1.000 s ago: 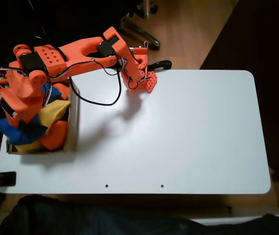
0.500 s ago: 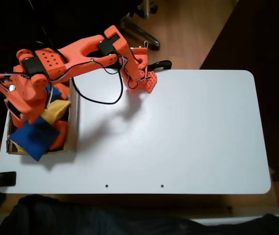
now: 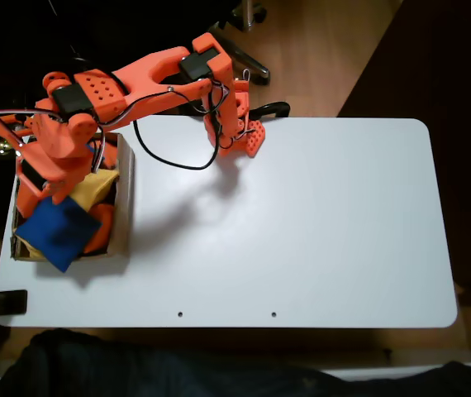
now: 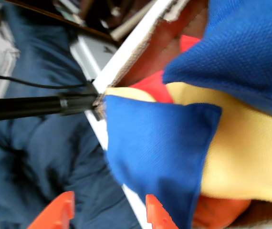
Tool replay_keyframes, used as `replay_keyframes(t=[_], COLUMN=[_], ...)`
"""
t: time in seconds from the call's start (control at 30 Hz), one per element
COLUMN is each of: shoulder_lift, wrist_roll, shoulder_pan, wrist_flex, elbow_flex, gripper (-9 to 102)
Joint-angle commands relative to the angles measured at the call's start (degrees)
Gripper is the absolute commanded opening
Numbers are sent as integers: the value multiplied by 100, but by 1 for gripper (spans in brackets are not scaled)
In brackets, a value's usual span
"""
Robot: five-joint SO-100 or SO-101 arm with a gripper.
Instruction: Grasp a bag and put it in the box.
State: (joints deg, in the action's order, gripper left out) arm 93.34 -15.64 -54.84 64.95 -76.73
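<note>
The royal-blue bag (image 3: 56, 234) lies free on top of the pile in the brown cardboard box (image 3: 125, 198), jutting over its front corner. Seen from the wrist, the bag (image 4: 160, 143) rests on a yellow beanbag (image 4: 250, 152) beside the box wall (image 4: 131, 47). My gripper (image 3: 37, 188) hovers over the box just behind the bag. Its orange fingertips (image 4: 157, 212) stand apart at the bottom of the wrist view, and the open gripper (image 4: 105, 214) holds nothing. A second blue beanbag (image 4: 241, 47) sits further in.
A yellow beanbag (image 3: 95, 186) and an orange one (image 3: 102, 227) also fill the box. The arm's base (image 3: 244, 132) is clamped at the white table's (image 3: 302, 223) back edge. A black clamp (image 3: 4, 302) grips the front left corner. Dark fabric (image 4: 40, 162) lies beyond the table edge.
The blue bag left my gripper and dropped onto the pile in the box. Since then the arm has shifted slightly right and up, away from it.
</note>
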Motion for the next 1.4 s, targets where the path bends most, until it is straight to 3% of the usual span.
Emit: replay_keyframes(t=[0.0, 0.37, 0.7, 1.37], shoulder_lift=[554, 1406, 2496, 4017], wrist_roll=[79, 299, 308, 1556], shoulder_pan=[123, 554, 984, 2188], wrist_flex=[-70, -35, -738, -527], elbow_flex=[-105, -624, -1881, -2610], gripper=[34, 51, 52, 17])
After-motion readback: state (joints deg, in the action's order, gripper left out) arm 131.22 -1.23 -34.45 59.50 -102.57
